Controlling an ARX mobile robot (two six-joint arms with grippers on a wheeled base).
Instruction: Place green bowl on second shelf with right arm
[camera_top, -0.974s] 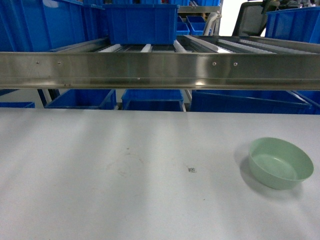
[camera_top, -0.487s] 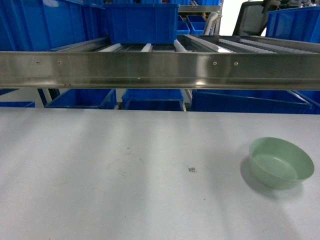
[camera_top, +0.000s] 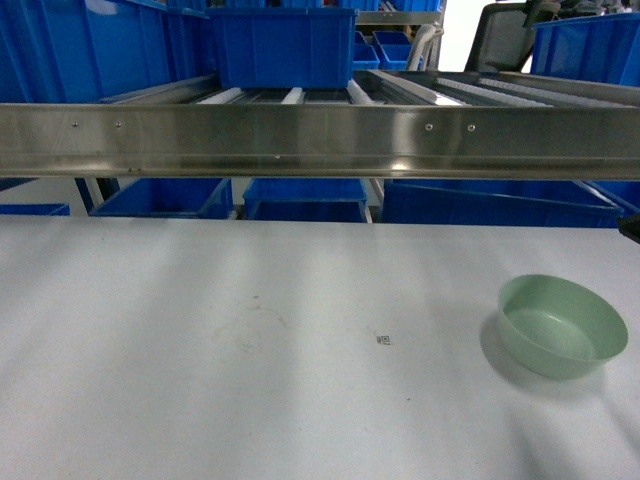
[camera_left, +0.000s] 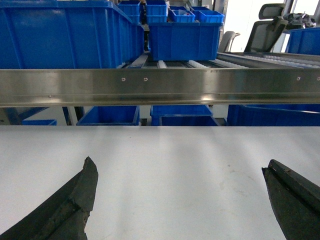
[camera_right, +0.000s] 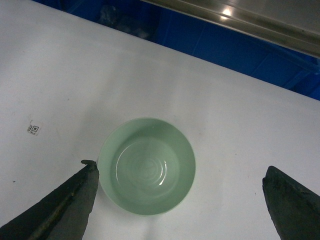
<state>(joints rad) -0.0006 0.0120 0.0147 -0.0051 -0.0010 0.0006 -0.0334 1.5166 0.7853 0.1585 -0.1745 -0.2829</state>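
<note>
On the left, the left gripper (camera_left: 180, 200) is seen in its wrist view with fingers spread wide above bare white table (camera_top: 200, 350), nothing held between them. A small printed marker (camera_top: 384, 340) lies near the table's middle. At about three o'clock from that marker the green bowl (camera_top: 562, 325) is set upright and empty on the table, well apart from the steel rail (camera_top: 320, 140) of the rack at twelve o'clock, where a blue bin (camera_top: 283, 45) is carried. In the right wrist view the right gripper (camera_right: 180, 200) is held above the bowl (camera_right: 146, 166), fingers spread wide, the left fingertip just beside the rim at eight o'clock, touching nothing. The bowl is judged light, rigid and glossy, so likely slippery; its sloping wall could squirt from a squeeze across the outside. A pinch over the rim, one finger inside, is judged the surer hold.
</note>
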